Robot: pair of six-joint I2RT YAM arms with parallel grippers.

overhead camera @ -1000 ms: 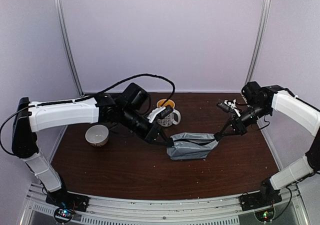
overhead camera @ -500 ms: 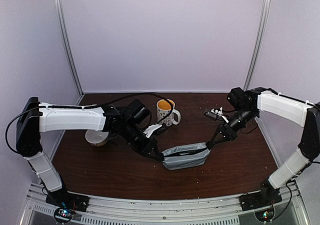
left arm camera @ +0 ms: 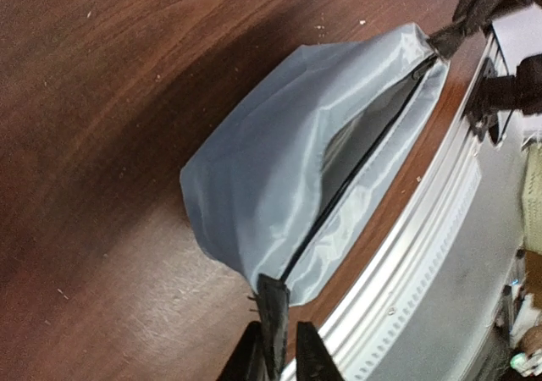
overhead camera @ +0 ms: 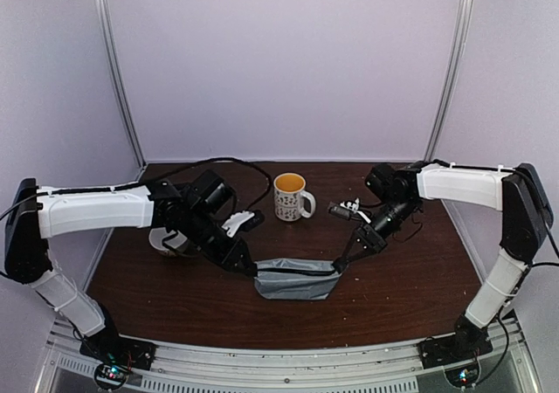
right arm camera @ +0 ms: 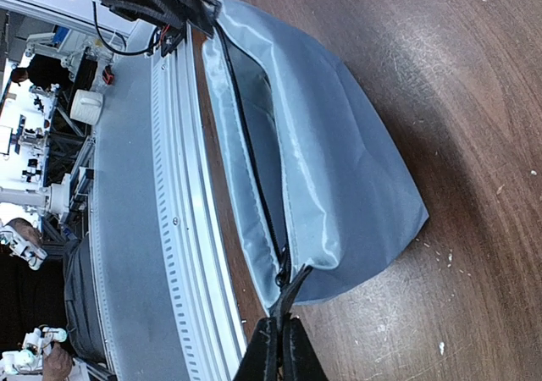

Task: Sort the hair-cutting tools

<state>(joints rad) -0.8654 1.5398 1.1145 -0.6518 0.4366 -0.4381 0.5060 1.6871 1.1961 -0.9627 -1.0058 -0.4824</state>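
Pouch [overhead camera: 295, 281] strung open: right gripper [right arm camera: 279, 337] pinches one end; left gripper [left arm camera: 278, 351] at other, hold unclear. A slip would collapse mouth.

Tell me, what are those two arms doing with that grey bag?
A grey zip pouch, unzipped, hangs between them near the front edge of the table. The right gripper is pinched shut on one end tab; the left gripper straddles the other tab, but whether it grips is unclear. A mug and a white bowl stand behind. No hair-cutting tools show.
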